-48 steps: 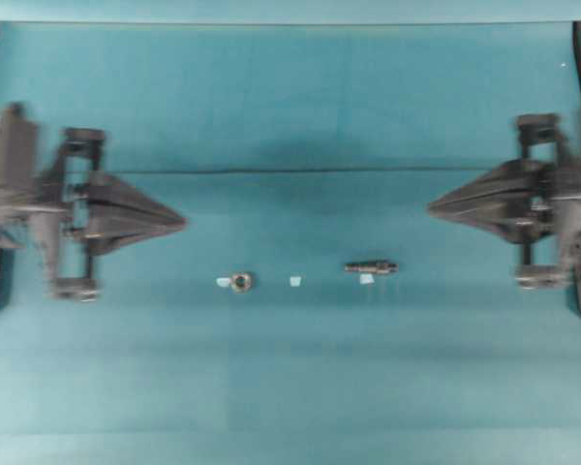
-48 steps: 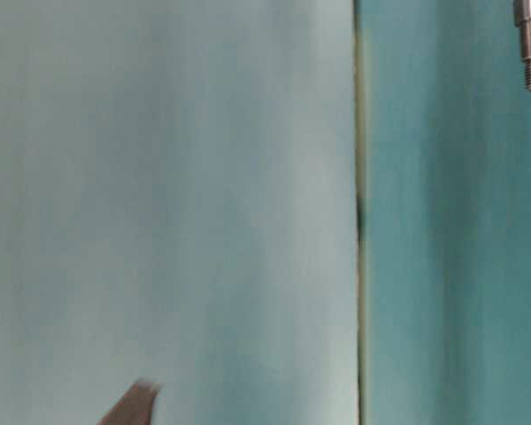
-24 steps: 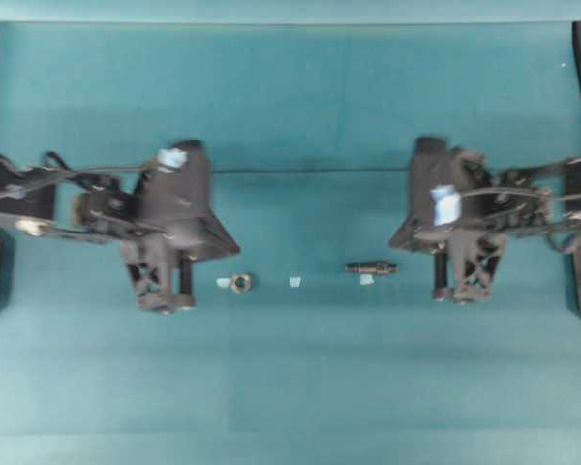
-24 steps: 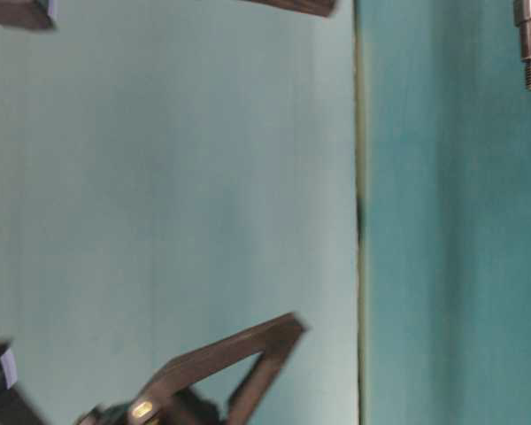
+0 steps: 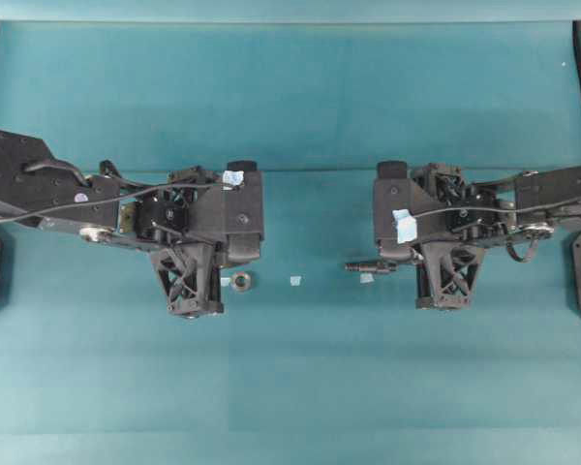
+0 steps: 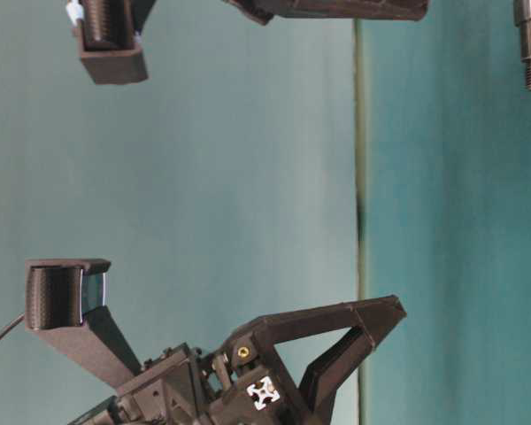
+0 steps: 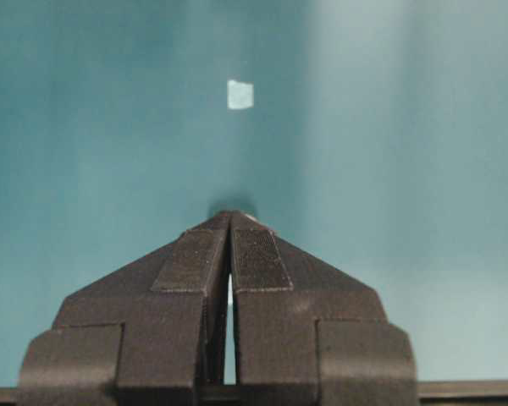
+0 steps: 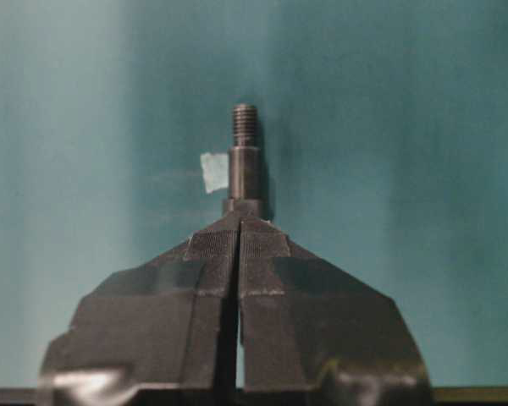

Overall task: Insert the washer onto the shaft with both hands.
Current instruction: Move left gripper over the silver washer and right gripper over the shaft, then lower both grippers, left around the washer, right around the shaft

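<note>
Both arms are reaching in over the teal cloth-covered table (image 5: 300,387), seen from overhead. The left black gripper (image 7: 230,222) is showing its ribbed fingers (image 7: 195,258) pressed together w/ nothing between them; in the left wrist view the tips are hanging over a dark spot on the cloth, and what lies under them is hidden. The tiny silvery-grey metal ring w/ a dark centre hole, the washer (image 5: 240,282), is lying flat on the cloth just beside the left gripper body in the overhead view, apart from the shaft.

The right black gripper (image 8: 240,222) is also sitting w/ fingers squeezed together, holding nothing. The short dark grey stepped metal rod, the shaft (image 8: 245,161), is lying on the cloth w/ its threaded end pointing away from the right wrist cam; its near end is disappearing behind the fingertips, and contact can't be told. A small pale tape scrap (image 8: 213,172) is lying beside the shaft, another pale tape scrap (image 5: 295,281) btwn washer & shaft.
</note>
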Robot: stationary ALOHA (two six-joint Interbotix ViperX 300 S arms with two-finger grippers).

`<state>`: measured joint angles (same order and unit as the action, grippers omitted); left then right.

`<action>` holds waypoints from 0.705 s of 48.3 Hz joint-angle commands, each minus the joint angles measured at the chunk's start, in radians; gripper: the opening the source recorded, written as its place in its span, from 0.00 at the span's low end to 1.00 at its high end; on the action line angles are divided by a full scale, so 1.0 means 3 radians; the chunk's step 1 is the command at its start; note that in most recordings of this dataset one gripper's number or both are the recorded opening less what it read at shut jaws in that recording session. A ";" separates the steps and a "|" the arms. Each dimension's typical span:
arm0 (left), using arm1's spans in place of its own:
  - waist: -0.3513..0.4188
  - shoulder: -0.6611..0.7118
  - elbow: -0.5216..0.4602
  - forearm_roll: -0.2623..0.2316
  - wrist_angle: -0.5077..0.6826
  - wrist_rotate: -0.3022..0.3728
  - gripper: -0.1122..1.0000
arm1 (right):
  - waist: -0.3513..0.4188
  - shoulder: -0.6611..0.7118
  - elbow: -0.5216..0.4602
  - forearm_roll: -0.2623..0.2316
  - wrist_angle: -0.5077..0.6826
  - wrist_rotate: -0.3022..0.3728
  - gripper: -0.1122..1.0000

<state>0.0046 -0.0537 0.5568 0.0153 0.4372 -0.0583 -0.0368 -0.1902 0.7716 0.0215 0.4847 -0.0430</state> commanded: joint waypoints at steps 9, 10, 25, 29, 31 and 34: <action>0.0000 0.0005 0.0020 0.0010 -0.0015 -0.0046 0.12 | -0.0041 0.0051 -0.0066 -0.0005 0.0000 0.0005 0.01; 0.0000 0.0020 0.0026 0.0010 -0.0015 -0.0046 0.12 | -0.0046 0.0056 -0.0072 -0.0005 0.0000 0.0005 0.02; -0.0010 0.0087 0.0051 0.0010 -0.0015 -0.0041 0.37 | -0.0051 0.0143 -0.0148 -0.0005 0.0046 0.0000 0.25; -0.0041 0.0143 0.0046 0.0010 0.0051 -0.0026 0.60 | -0.0046 0.0184 -0.0159 -0.0005 0.0107 0.0000 0.45; -0.0066 0.0159 0.0046 0.0010 0.0077 -0.0015 0.72 | -0.0041 0.0210 -0.0159 -0.0010 0.0148 -0.0005 0.56; -0.0097 0.0174 0.0051 0.0010 0.0077 -0.0026 0.87 | -0.0041 0.0230 -0.0159 -0.0010 0.0179 -0.0005 0.73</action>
<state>-0.0092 0.0000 0.5783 0.0169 0.4602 -0.0644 -0.0506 -0.1212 0.7378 0.0199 0.5308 -0.0430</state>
